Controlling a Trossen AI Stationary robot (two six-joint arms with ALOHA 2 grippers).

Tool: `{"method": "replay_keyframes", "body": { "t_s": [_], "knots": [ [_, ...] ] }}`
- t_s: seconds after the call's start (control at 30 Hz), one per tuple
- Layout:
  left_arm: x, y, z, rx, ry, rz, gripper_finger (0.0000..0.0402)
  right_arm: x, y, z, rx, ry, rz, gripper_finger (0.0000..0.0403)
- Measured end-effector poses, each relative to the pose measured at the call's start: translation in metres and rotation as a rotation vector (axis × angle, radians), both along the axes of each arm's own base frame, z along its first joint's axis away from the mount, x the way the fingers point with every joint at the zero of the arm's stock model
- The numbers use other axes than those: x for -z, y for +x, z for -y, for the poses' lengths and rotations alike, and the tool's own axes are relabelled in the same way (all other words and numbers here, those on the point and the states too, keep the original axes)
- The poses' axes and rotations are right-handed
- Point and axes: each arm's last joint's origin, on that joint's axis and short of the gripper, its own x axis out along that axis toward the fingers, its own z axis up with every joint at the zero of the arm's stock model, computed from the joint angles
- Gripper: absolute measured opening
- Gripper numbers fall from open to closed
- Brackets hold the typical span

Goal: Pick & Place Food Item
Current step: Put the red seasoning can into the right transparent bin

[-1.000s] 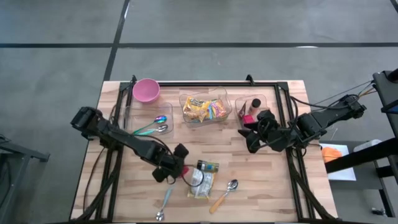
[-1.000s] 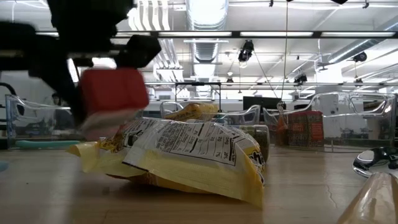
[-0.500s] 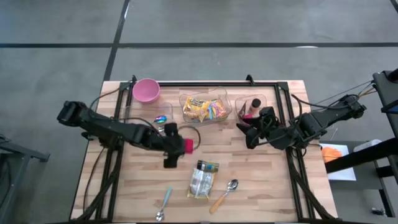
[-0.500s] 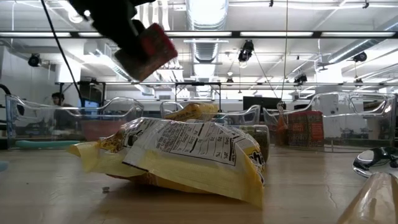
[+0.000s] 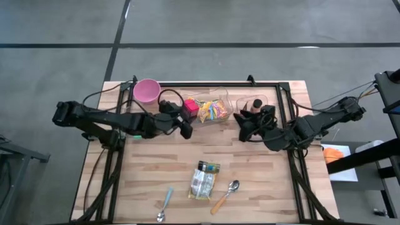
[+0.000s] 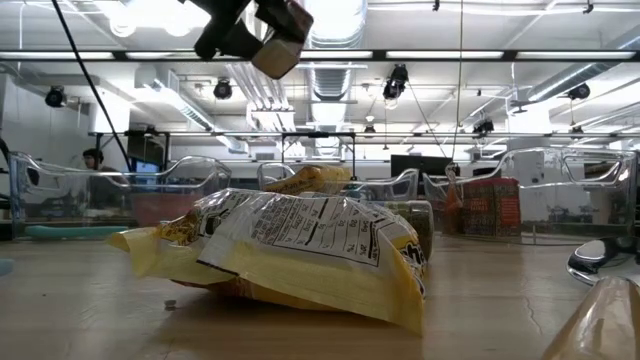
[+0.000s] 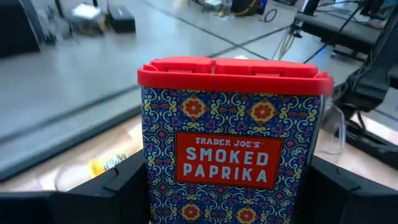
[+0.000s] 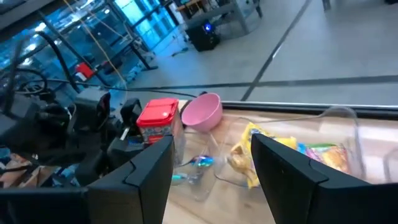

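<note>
Bright, even overhead lighting, glaring ceiling strip lights (image 6: pixel 330 55) in the low view, soft faint shadows on the table (image 5: pixel 250 172), paprika tin (image 7: pixel 230 149) sharp, background behind it blurred, right wrist view slightly hazy

A crumpled yellow snack bag (image 6: pixel 290 250) with a white nutrition label lies across the middle of the frame on the wooden worktop (image 6: pixel 90 320). At the upper left a dark gripper (image 6: pixel 262 28) hangs down from the top edge, holding a small tin (image 6: pixel 281 45) well above the bag. At the right edge the bowl of a metal spoon (image 6: pixel 603 258) shows just above its light wooden handle in the lower right corner, and clear bins (image 6: pixel 150 190) stand behind the bag.
</note>
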Motion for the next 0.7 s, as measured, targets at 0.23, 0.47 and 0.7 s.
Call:
{"method": "replay_keyframes", "body": {
  "t_s": [0.23, 0.47, 0.7],
  "knots": [
    [-0.001, 0.000, -0.003, -0.031, 0.066, -0.023, 0.0286, -0.006, 0.027, 0.014, 0.034, -0.018, -0.007, 0.0211],
    [-0.013, 0.005, 0.001, 0.149, -0.027, 0.015, 0.0286, -0.028, 0.066, 0.023, -0.161, -0.001, -0.027, 0.0211],
    [-0.048, 0.006, 0.015, 0.713, -0.122, 0.081, 0.0286, -0.062, 0.087, 0.022, -0.521, -0.128, -0.080, 0.0211]
  ]
}}
